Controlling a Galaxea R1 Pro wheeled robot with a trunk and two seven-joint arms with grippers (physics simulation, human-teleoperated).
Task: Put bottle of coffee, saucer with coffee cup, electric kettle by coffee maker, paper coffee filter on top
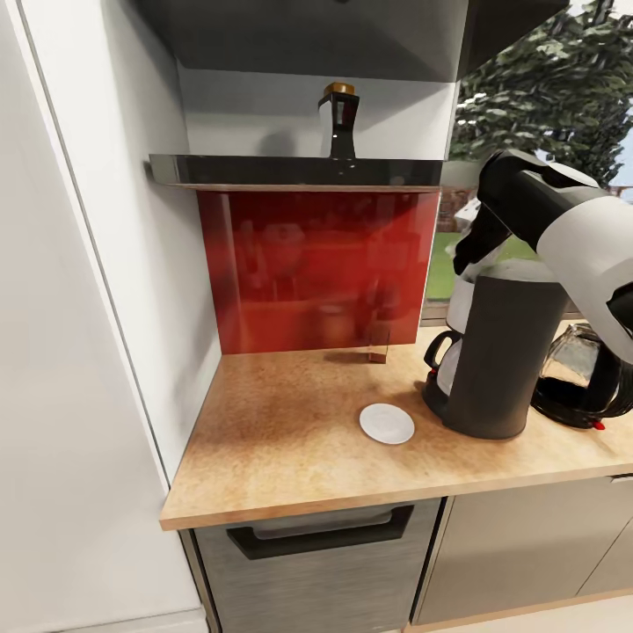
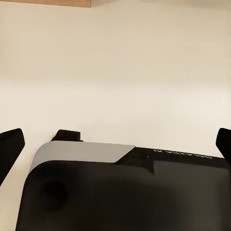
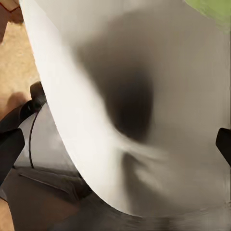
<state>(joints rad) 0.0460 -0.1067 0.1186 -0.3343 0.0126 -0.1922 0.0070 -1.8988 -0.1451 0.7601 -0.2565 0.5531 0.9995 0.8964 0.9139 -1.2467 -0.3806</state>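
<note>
Wooden countertop (image 1: 290, 422) carries the coffee maker (image 1: 501, 352) at three o'clock, and directly above its top the right gripper (image 1: 479, 230) is open and holds nothing, nearer than the left arm, whose fingers (image 2: 10, 147) stand wide.

Saucer (image 1: 387, 423) lies on countertop (image 1: 281, 440) beside coffee maker (image 1: 501, 352).

Red backsplash (image 1: 316, 268), wooden countertop (image 1: 290, 440)
</note>
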